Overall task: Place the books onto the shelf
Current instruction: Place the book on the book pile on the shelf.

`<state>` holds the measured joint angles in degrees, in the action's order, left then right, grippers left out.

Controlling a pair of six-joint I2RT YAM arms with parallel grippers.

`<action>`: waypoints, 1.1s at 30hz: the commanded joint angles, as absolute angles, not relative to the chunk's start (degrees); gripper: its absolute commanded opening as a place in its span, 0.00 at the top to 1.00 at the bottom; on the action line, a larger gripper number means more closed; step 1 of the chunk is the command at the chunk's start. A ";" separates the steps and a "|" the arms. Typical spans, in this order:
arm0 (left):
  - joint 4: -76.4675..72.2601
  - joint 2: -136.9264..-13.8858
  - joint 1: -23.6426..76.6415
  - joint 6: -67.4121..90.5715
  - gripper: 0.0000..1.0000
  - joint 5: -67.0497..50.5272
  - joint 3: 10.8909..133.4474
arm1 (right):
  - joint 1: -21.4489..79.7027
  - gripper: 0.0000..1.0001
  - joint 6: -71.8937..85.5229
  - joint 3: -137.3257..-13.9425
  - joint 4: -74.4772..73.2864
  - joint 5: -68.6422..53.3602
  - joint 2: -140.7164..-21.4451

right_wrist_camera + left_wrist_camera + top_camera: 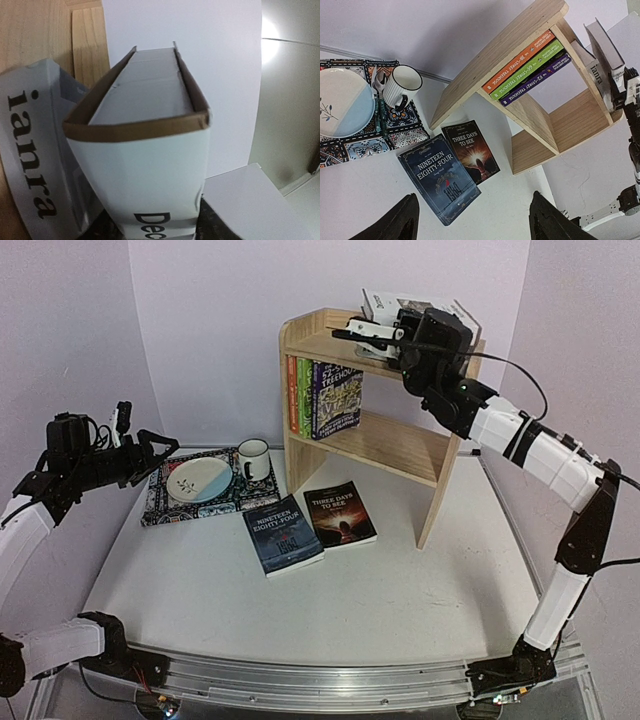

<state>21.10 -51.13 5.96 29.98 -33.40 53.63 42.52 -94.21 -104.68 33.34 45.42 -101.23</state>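
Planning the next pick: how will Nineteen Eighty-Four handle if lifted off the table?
Nineteen Eighty-Four lies flat, so its low edges likely offer little grip. It looks thin: probably light, perhaps flexing if held by one edge. Pushed, it should slide.

The white surface (400, 590) before me carries the pine shelf (395, 443) at its far right. Left of it lies a patterned placemat (160, 505), with a plate (200, 480) and a mug (252, 458) on it. Nineteen Eighty-Four (283, 534) and Three Days to See (340, 515) lie flat side by side in front of the shelf. I see three Treehouse paperbacks (325, 398) upright at the lower tier's left end. On the top tier, ianra (35, 160) tilts beside Decorate (150, 165).
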 commanded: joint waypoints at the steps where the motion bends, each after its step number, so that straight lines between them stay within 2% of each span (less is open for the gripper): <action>1: 20.55 -50.89 6.01 29.20 0.23 -33.95 53.69 | 41.58 0.45 -91.86 -106.32 33.04 47.02 -101.95; 4: 20.52 -50.99 6.04 29.27 0.23 -33.98 53.73 | 41.79 0.53 -91.64 -105.70 32.89 47.21 -101.52; 10: 20.56 -51.89 6.03 29.27 0.23 -34.15 54.17 | 43.00 0.57 -91.70 -103.90 32.79 47.11 -100.07; 16: 20.52 -52.65 6.06 29.36 0.23 -34.28 54.26 | 45.10 0.74 -92.99 -102.86 32.81 47.91 -99.51; 24: 20.49 -53.06 6.06 29.00 0.23 -34.45 54.41 | 49.72 0.74 -98.46 -104.30 36.03 55.17 -101.51; 33: 20.52 -53.65 6.01 28.06 0.23 -35.46 54.76 | 52.69 0.75 -98.35 -99.47 36.40 60.16 -97.66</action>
